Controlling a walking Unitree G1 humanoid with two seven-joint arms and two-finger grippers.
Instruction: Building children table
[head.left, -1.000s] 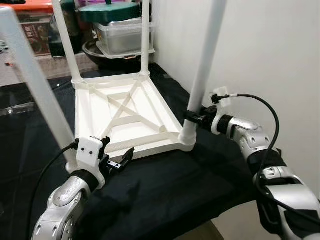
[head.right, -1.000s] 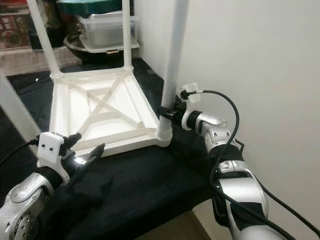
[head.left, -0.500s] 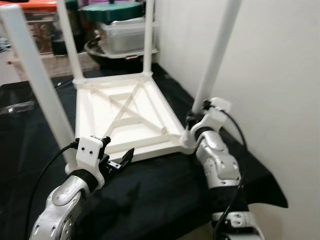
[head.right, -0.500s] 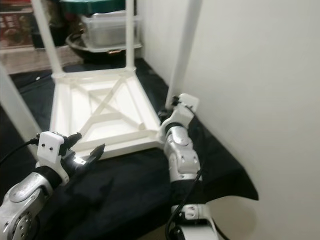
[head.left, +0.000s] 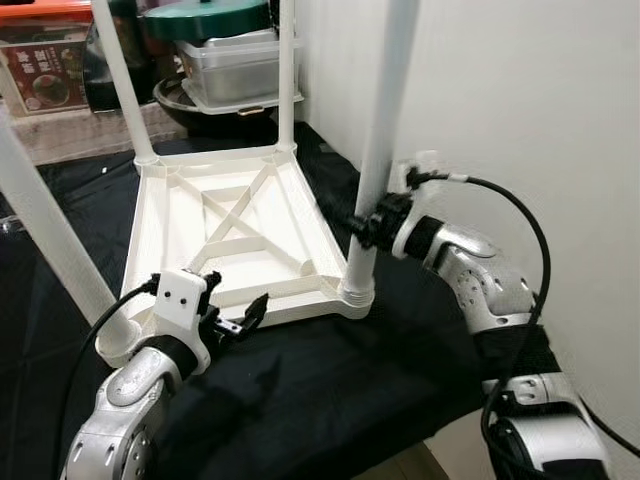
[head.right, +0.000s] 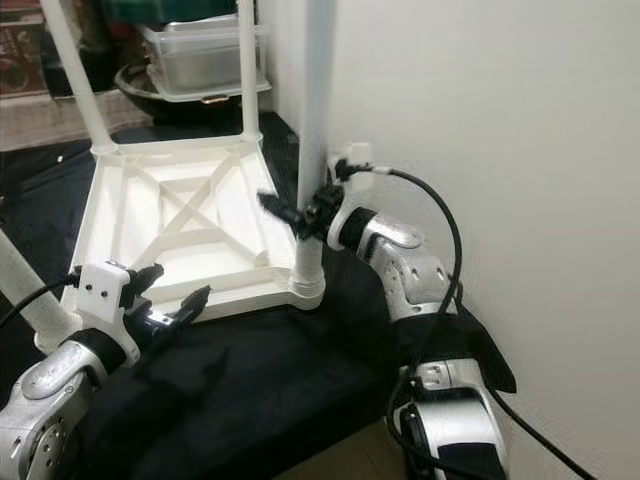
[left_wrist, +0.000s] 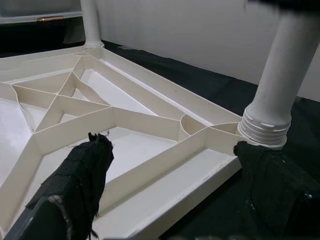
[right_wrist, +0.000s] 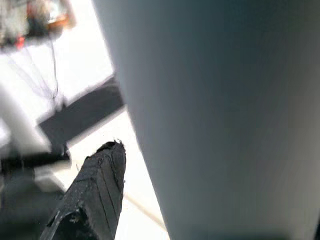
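Note:
A white plastic children's table (head.left: 300, 305) lies upside down on a black cloth, with its legs pointing up. My right gripper (head.left: 362, 225) is at the lower part of the near right leg (head.left: 385, 100), just above its screw socket (left_wrist: 263, 127). It is open, with the leg between its fingers. In the right wrist view one finger (right_wrist: 95, 190) stands a small gap off the leg (right_wrist: 225, 125). My left gripper (head.left: 240, 318) hovers open at the table's near edge with nothing in it. Its fingers (left_wrist: 75, 185) are spread wide.
A white wall (head.left: 520, 100) runs close along the right side. Behind the table stand a green-lidded pot (head.left: 205, 20), a clear plastic box (head.left: 235, 65) and a dark bowl. The black cloth (head.left: 330, 380) ends at the surface's front right corner.
My right forearm has swung back out to the right and the wrist has turned around the near right leg. That leg now stands more upright. The left gripper has stayed put.

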